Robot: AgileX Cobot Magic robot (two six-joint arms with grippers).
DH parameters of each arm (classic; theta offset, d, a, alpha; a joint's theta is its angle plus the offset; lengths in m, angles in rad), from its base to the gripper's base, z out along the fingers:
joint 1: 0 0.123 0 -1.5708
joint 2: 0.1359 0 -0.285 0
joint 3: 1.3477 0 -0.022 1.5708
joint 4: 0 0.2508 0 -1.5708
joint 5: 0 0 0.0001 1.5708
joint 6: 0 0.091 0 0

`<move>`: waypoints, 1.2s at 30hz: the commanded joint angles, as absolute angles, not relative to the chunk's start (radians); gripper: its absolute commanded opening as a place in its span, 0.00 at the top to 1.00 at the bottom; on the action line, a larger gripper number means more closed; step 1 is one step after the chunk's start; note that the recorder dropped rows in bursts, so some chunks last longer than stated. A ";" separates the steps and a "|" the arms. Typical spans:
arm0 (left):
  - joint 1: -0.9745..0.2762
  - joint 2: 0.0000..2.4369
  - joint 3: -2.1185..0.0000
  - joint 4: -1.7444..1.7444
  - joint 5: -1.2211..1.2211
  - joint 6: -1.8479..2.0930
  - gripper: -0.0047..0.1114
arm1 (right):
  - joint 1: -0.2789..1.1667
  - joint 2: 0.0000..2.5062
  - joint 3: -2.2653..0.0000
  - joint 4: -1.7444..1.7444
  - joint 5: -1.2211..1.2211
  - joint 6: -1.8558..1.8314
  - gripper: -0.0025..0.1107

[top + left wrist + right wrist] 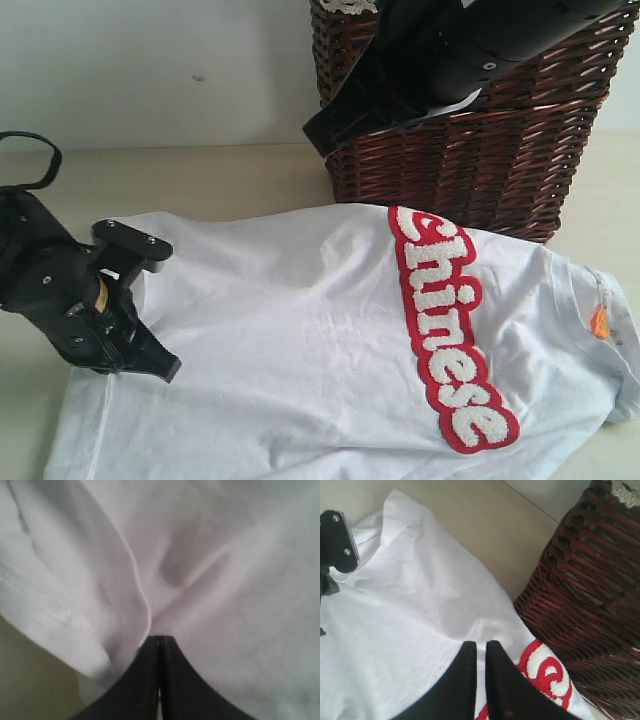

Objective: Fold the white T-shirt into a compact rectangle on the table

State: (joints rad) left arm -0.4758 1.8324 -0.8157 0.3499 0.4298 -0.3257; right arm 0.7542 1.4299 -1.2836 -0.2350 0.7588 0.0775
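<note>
- Firstly, containers: one dark brown wicker basket (470, 150) at far right on the pale beige bench (230, 175), woven in ribbed horizontal bands, with cream lace trim (345, 5) at the rim; inside hidden from every view.
- Just near of that basket, spread across the smooth bench: white T-shirt (300, 340), soft cotton, lightly creased, its far edge at the basket's base; touching or not, cannot tell.
- Across the chest: fuzzy white lettering (445, 325) with a thick red outline, reading "Chinese".
- At the shirt's left edge: left end effector (159, 640), black, clamped tight, a raised ridge of shirt cloth pinched at its tips.
- Above the shirt, beside the basket: right end effector (479, 647), all but closed, only a thin gap, holding nothing.
</note>
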 commanded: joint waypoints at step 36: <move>-0.059 1.561 -0.671 0.407 0.356 -0.447 0.96 | 0.753 1.429 -1.282 -0.238 0.771 0.080 0.91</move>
